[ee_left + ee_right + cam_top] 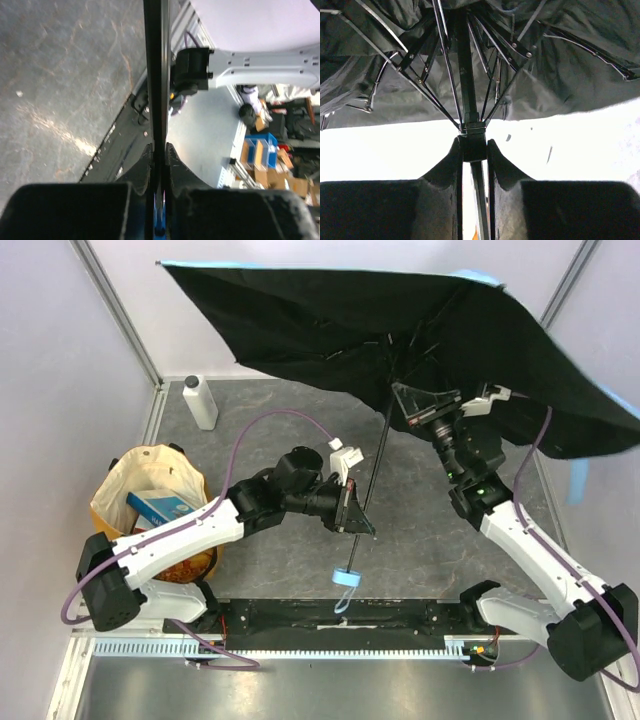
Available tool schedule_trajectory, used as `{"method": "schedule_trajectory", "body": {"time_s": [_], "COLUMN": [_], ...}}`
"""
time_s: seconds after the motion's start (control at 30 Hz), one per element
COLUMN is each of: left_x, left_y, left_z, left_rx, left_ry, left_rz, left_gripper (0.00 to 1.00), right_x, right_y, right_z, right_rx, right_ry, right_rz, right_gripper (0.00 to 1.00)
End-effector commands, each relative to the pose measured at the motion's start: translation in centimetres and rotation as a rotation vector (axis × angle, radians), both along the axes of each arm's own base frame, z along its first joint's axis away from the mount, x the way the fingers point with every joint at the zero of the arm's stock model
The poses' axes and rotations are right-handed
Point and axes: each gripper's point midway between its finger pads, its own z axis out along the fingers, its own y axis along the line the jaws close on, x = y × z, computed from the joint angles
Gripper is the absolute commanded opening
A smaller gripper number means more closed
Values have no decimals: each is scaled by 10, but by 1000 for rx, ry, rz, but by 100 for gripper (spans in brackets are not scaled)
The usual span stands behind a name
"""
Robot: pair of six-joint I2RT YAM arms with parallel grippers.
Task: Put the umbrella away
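A grey, mottled tabletop (290,440) lies between pale walls with aluminium corner posts. Over its far half spreads the open folding umbrella (330,310) of thin fabric, matt black underneath with a sky-blue edge along the rim; it is tilted, and its right side overhangs the tabletop's right edge. Its slim black metal shaft (378,455) slants down to a small blue end cap (347,580) close to the near edge. The middle and near right of the surface lie bare around the shaft. A soft yellow-and-cream tote bag (120,480) slumps at the left edge, and an upright white plastic bottle (200,402) stands in the far left corner, both well apart from the shaft. The left arm reaches rightward with a bent elbow, its left pincer (358,512) clenched on the lower shaft. The right arm leans up and inward, its right pincer (472,145) grasping the black runner block where the thin ribs (437,107) fan out.
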Motion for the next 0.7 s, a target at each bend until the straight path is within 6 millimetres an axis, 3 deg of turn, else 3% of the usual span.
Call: {"method": "schedule_trajectory", "body": {"time_s": [0.0, 0.13, 0.33, 0.4, 0.53, 0.6, 0.67], "left_x": [65, 56, 24, 18, 17, 19, 24], "left_y": [-14, -13, 8, 17, 20, 16, 12], "left_z": [126, 136, 190, 206, 208, 194, 164], "left_rx": [-324, -361, -476, -501, -509, -485, -441], "left_ry": [-320, -302, -296, -294, -223, -178, -103], "left_rz": [134, 107, 56, 68, 93, 95, 120], "left_gripper": [2, 2, 2, 2, 2, 2, 2], "right_x": [-88, -97, -94, -93, -86, -88, -91], "right_y": [98, 100, 97, 99, 107, 108, 107], "right_z": [-60, -64, 7, 16, -15, -41, -72], "right_rx": [-102, -78, -76, -73, -41, 6, 32], "right_ry": [136, 158, 50, 43, 128, 191, 254], "right_rz": [459, 479, 452, 459, 493, 513, 524], "right_gripper": [0, 0, 0, 0, 0, 0, 0]}}
